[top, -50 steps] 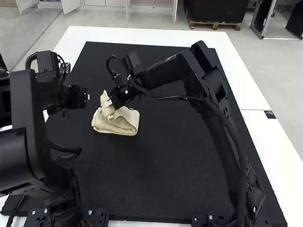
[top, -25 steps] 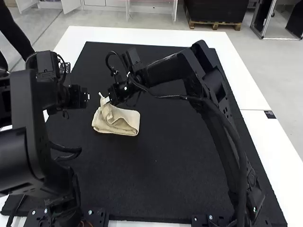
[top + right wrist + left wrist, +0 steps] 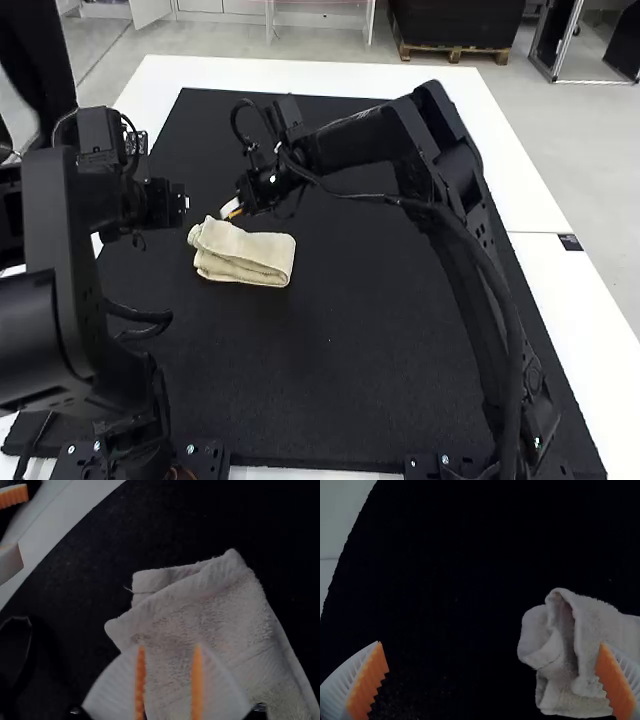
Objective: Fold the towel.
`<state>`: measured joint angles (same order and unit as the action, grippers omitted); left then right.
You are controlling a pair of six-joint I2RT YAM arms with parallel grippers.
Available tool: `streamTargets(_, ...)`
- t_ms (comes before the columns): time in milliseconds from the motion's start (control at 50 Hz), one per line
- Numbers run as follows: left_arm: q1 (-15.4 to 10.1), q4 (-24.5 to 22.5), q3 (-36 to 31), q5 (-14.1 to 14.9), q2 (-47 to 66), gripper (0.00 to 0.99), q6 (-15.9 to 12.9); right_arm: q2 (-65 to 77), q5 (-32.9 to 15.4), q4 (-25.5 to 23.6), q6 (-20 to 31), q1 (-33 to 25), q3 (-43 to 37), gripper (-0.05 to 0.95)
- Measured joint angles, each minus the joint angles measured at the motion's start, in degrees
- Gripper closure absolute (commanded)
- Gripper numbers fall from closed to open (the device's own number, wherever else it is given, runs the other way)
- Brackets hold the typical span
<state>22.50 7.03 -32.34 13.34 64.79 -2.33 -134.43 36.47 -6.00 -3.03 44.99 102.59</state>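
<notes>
The cream towel [image 3: 250,254] lies on the black mat as a small folded bundle, with loose layers bulging at its left end. My right gripper [image 3: 232,210] is just behind that end; in the right wrist view the right gripper [image 3: 169,652] is partly open over the towel [image 3: 200,610], whose folded edge lies slightly askew. At the left stands my left gripper [image 3: 166,205], a short way from the towel. In the left wrist view the left gripper [image 3: 491,644] is wide open, with the towel [image 3: 600,625] near one finger and its curled end layers showing.
The black mat [image 3: 330,370] covers most of the white table [image 3: 510,180]. Both arms' links and cables stand over it. In the right wrist view, the left gripper's fingers [image 3: 11,562] appear beyond the towel.
The towel's raised peak has dropped flat toward the left end. My right gripper has let it go and drawn back slightly. The left arm has kept still.
</notes>
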Motion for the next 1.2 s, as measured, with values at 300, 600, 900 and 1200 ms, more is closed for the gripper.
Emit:
streamTargets(300,0.0,0.02,0.0,0.02,0.0,0.026,0.28,0.55,1.27,-0.74,0.87,-0.59,-2.25,0.92)
streamTargets(600,0.0,-0.07,0.28,0.2,-0.63,0.026,0.94,-1.2,1.51,2.12,1.18,1.29,-0.94,0.92)
streamTargets(900,-0.02,-0.02,1.03,0.24,-1.68,0.026,1.75,-6.64,1.7,2.19,2.38,2.86,-0.5,0.92)
streamTargets(1200,0.0,-0.02,1.03,0.42,-1.77,0.026,2.01,-8.41,1.88,3.8,2.82,3.19,-0.5,0.92)
